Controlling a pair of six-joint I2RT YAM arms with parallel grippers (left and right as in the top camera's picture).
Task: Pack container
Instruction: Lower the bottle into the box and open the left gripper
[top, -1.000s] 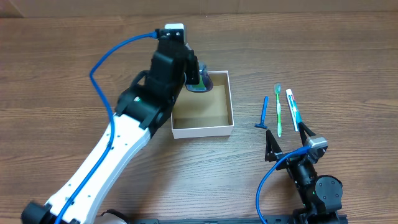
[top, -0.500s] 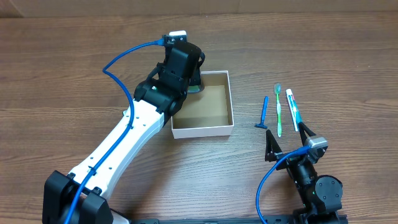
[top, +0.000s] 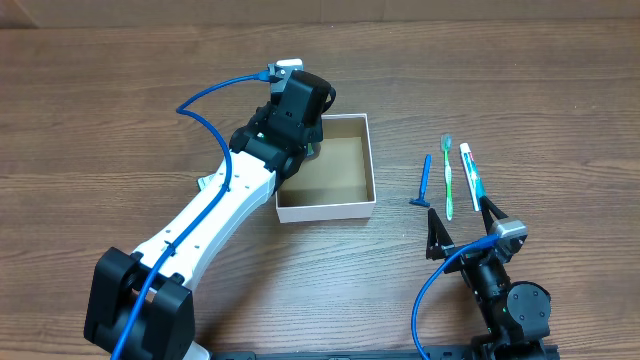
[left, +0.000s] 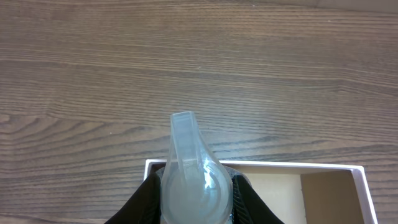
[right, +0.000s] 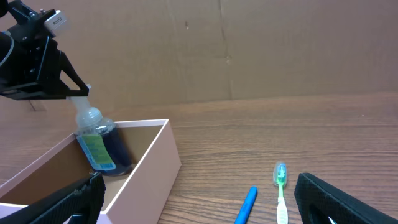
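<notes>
I log: container (top: 325, 209), mid-counter (top: 100, 120). Left claw (left: 197, 196) pinching a bottle (right: 99, 140), upright in the container's far-left corner. Right claw (top: 465, 228) spread, near right. Razor (top: 424, 180), toothbrush (top: 448, 180) and toothpaste (top: 469, 175) lie side by side right of the container.

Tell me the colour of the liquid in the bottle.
Dark blue; the bottle shows best in the right wrist view.

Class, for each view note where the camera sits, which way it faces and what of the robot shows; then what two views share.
Overhead: above the table, facing straight down on the container; both arms show.
Left wrist: on that arm, looking down past the left gripper, shut on a bottle.
Right wrist: low, facing level toward the container; the open right gripper frames the bottom.
Both wrist views share the bottle.
</notes>
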